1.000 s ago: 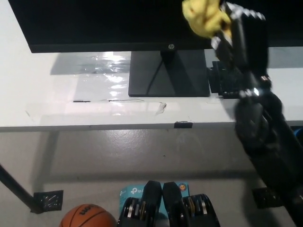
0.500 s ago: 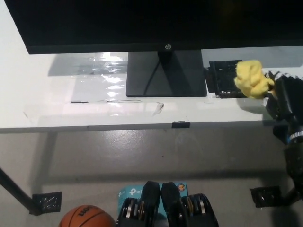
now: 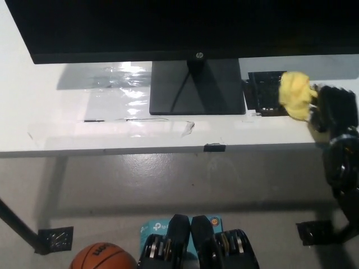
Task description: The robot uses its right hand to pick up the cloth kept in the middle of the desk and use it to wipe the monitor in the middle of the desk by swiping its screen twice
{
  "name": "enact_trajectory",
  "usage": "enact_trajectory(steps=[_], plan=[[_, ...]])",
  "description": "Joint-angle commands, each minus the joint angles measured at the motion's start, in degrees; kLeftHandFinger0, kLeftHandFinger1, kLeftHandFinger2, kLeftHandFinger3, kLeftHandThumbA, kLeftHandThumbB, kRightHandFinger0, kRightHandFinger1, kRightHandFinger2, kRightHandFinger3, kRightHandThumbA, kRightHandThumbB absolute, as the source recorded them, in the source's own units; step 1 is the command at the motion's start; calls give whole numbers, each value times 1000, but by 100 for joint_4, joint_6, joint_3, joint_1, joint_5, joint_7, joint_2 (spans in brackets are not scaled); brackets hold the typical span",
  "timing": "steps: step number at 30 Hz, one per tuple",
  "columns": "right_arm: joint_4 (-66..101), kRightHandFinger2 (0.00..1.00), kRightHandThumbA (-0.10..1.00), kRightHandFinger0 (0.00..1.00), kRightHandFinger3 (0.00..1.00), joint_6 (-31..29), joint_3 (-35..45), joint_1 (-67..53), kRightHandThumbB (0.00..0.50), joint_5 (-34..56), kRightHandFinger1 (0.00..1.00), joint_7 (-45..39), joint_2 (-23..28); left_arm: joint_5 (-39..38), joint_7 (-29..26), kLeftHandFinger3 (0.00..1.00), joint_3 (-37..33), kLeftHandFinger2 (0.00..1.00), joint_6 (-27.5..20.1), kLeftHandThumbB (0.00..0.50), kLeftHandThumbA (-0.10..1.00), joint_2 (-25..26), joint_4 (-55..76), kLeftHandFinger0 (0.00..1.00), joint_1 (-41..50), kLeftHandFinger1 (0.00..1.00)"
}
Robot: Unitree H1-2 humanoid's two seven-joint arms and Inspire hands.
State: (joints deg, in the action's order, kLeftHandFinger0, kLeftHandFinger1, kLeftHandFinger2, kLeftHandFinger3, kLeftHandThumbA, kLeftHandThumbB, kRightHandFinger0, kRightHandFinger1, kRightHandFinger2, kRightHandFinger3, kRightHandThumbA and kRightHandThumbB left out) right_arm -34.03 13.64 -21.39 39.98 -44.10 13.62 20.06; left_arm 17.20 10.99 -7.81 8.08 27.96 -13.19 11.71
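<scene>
- The yellow cloth is held bunched in the black right hand, fingers clamped on it, low over the desk to the right of the monitor stand.
- The left hand is not seen.
- Step judged: cloth gripped but off the screen; the number of swipes done cannot be told.
- Next move judged: cloth to be lifted to the screen or set down.
</scene>
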Motion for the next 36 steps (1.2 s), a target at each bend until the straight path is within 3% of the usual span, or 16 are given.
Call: enact_trajectory(steps=[1,2,3,4,5,7,9,12,20,32,36], plan=[[359,369,-100,4,569,-29,-203,230,122,-186,95,-307,-20,2,11,0,55,0,-166,500,474,174,-21,604,11,525],[489,441,-100,87,691,-35,-201,183,104,-72,192,-474,-28,-8,26,0,49,0,-193,500,487,183,-46,615,13,534],[924,727,150,358,1000,514,-254,147,42,14,541,-1280,-5,1,14,0,49,0,-207,500,498,186,-39,602,21,516],[1146,1000,349,626,1000,906,-310,161,74,34,1000,-1765,9,5,14,0,51,0,-200,500,510,190,-14,602,32,514],[1419,1000,456,1000,1000,1253,-368,184,172,-58,1000,-2414,46,24,-1,0,50,0,-202,500,513,194,-11,607,27,522],[1857,1000,431,1000,1000,1328,-168,117,381,-178,1000,-3116,37,26,18,0,68,0,-65,500,496,193,88,624,25,529],[2396,1000,463,1000,1000,1328,53,-16,468,-194,1000,-3683,81,-33,-19,0,118,0,-125,500,479,165,75,566,40,475],[2581,1000,497,1000,1000,1328,98,-9,499,-302,1000,-3983,126,28,-38,0,96,0,-147,500,502,194,57,578,3,483],[3082,1000,470,1000,1000,1328,248,-100,500,-726,1000,-4489,213,-26,-31,0,103,0,-210,500,470,178,-132,589,-51,498],[3430,1000,591,1000,1000,1328,254,-77,500,-1207,1000,-4746,250,-78,-32,0,154,0,-140,500,409,132,70,561,71,474],[3862,1000,573,1000,1000,1328,411,-27,500,-1319,1000,-4874,372,-80,-57,0,153,0,-194,500,404,78,-82,584,41,498]])
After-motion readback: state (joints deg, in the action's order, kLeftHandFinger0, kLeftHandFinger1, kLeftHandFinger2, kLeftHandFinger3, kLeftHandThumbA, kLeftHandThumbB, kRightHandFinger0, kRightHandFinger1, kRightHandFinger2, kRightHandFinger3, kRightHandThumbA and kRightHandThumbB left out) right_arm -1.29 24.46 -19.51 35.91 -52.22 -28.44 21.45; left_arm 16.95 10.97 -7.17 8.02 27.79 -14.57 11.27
